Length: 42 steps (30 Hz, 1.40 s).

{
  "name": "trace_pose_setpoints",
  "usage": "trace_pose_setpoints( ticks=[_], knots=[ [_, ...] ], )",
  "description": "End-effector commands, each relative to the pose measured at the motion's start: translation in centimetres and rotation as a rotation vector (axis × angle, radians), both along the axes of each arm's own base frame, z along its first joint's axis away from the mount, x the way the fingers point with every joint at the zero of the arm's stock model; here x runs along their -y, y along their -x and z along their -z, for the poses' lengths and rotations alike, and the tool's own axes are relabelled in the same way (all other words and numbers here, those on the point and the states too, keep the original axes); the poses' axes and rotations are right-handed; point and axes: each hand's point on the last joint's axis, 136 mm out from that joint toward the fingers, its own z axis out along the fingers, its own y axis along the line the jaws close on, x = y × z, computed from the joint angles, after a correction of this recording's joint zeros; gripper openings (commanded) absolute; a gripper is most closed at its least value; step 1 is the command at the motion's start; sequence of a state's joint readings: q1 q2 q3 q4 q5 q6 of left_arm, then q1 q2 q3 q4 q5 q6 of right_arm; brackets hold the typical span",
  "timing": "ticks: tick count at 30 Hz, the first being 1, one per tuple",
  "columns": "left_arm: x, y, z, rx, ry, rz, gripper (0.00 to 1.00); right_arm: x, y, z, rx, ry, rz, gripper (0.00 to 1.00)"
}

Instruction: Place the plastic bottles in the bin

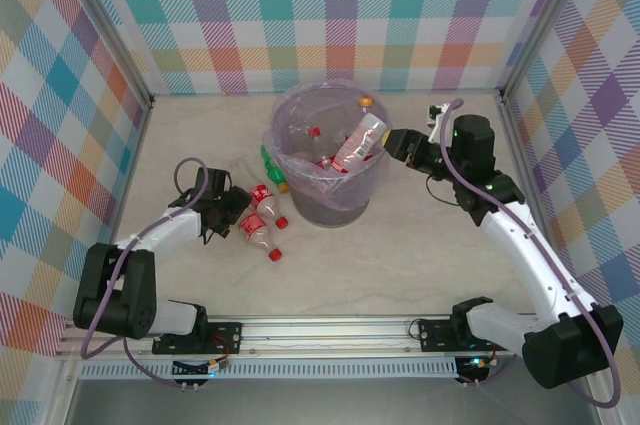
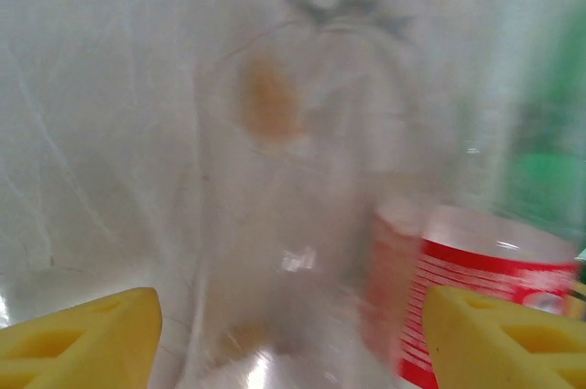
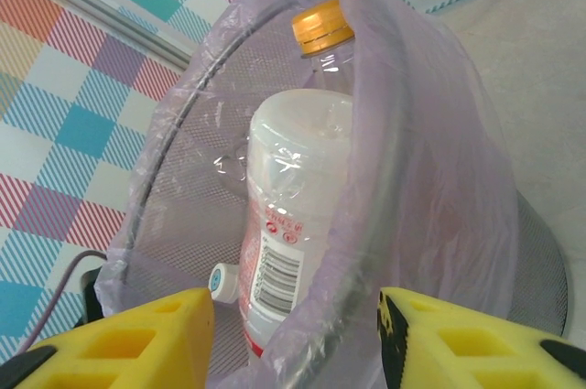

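Note:
The grey bin (image 1: 325, 207) with its lilac bag stands mid-table and holds several plastic bottles. A red-labelled bottle (image 1: 360, 143) leans inside against the right rim, and my right gripper (image 1: 393, 143) hovers just outside it. Seen from the right wrist, that gripper (image 3: 298, 339) is open astride the bag's rim (image 3: 385, 169), with the barcode-labelled bottle (image 3: 284, 215) and an orange-capped bottle (image 3: 322, 27) beyond. Two red-labelled bottles (image 1: 260, 220) lie left of the bin. My left gripper (image 1: 230, 208) reaches them; its open fingers (image 2: 73, 339) flank a blurred clear bottle (image 2: 293, 224), beside a red-labelled one (image 2: 476, 270).
A green bottle (image 1: 272, 167) lies against the bin's left side. Checked walls enclose the table on three sides, with a metal rail (image 1: 320, 330) along the near edge. Bare tabletop (image 1: 400, 265) lies between the bin and the arm bases.

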<state>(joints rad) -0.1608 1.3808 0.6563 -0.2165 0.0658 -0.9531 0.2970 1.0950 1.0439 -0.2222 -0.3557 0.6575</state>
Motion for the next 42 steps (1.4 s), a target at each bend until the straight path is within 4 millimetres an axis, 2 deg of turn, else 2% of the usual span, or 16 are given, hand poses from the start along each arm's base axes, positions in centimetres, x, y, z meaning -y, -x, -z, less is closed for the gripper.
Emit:
trace_pose_setpoints(
  ticks=[1, 6, 11, 13, 15, 17, 23, 28, 33, 37, 40, 42],
  knots=[
    [-0.5, -0.2, 1.6, -0.007, 0.003, -0.045, 0.70, 0.2, 1.1, -2.5, 0.074, 0.024, -0.016, 0.53],
    [-0.9, 0.1, 1.4, -0.013, -0.035, -0.072, 0.64, 0.7, 1.3, -2.4, 0.073, 0.056, 0.002, 0.53],
    [-2.2, 0.7, -0.3, 0.003, -0.112, -0.100, 0.54, 0.4, 1.3, -2.5, 0.077, 0.041, -0.014, 0.53],
    [-2.8, 1.3, -0.7, -0.002, -0.138, -0.113, 0.53, 0.2, 1.2, -2.5, 0.076, 0.035, -0.023, 0.53],
    [-3.8, 1.7, -1.8, 0.007, -0.185, -0.138, 0.51, 0.2, 1.2, -2.5, 0.073, 0.033, -0.025, 0.53],
    [-4.6, 1.7, -3.7, 0.053, -0.220, -0.158, 0.48, 0.2, 1.4, -2.6, 0.076, 0.034, -0.028, 0.53],
    [-6.3, 2.2, -11.7, 0.197, -0.316, -0.175, 0.45, 0.2, 1.4, -2.7, 0.082, 0.032, -0.026, 0.54],
    [-7.5, 3.3, -21.6, 0.450, -0.372, -0.202, 0.43, -0.6, 1.5, -3.4, 0.099, -0.033, -0.061, 0.53],
    [-6.5, 3.0, -30.1, 0.665, -0.395, -0.152, 0.41, -1.4, 0.9, -3.2, 0.080, -0.065, -0.088, 0.53],
    [-5.9, 3.3, -37.9, 0.899, -0.419, -0.130, 0.41, -1.3, 1.0, -3.4, 0.082, -0.078, -0.082, 0.53],
    [-3.8, 2.6, -43.1, 1.104, -0.385, -0.067, 0.39, -1.0, 1.1, -3.4, 0.088, -0.075, -0.064, 0.53],
    [-1.3, 1.7, -45.3, 1.190, -0.346, 0.020, 0.37, -1.1, 1.2, -3.6, 0.097, -0.085, -0.070, 0.53]
  ],
)
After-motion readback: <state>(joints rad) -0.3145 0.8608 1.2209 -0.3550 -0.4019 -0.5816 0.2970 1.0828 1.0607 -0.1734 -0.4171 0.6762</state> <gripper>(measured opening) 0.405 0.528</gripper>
